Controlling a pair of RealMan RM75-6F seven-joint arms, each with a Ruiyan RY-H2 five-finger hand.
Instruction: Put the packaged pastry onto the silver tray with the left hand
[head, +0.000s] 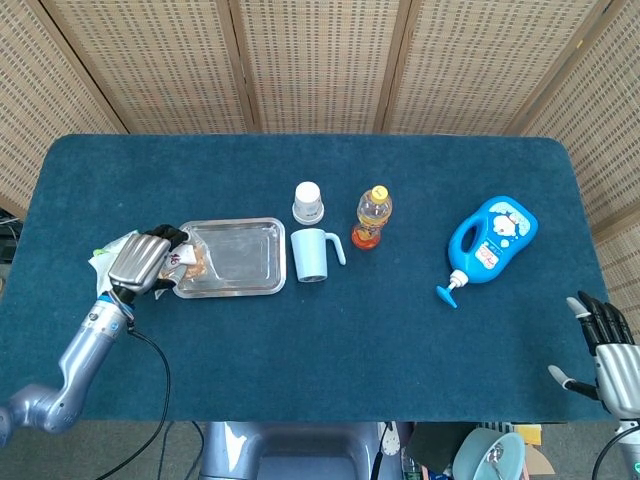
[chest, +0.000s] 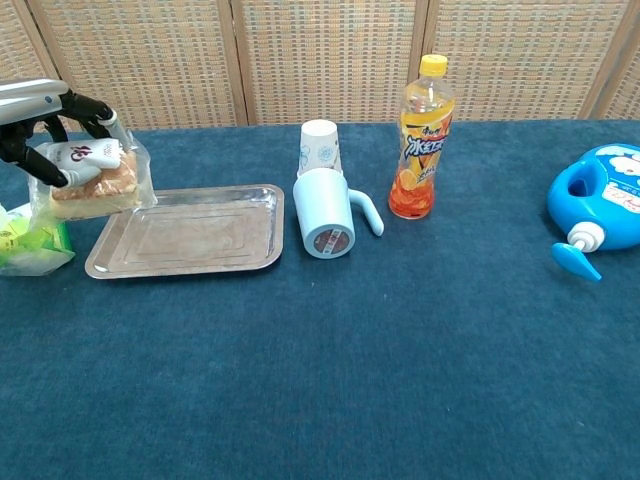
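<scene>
My left hand (head: 140, 262) grips the clear-wrapped brown pastry (chest: 95, 180) above the left end of the shiny rectangular silver tray (chest: 200, 235). My right hand (head: 612, 350) hangs empty with fingers apart at the bench's near right.

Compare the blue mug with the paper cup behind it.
The blue mug lies on its side, base toward the chest camera; the paper cup stands upside down. The mug is plain blue and has a handle; the cup is white, printed and handleless. Both sit beside the silver tray.

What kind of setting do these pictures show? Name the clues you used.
Probably a staged robot test bench, not a home: a blue-covered table, woven screens behind, and unrelated items such as a detergent bottle and silver tray.
</scene>
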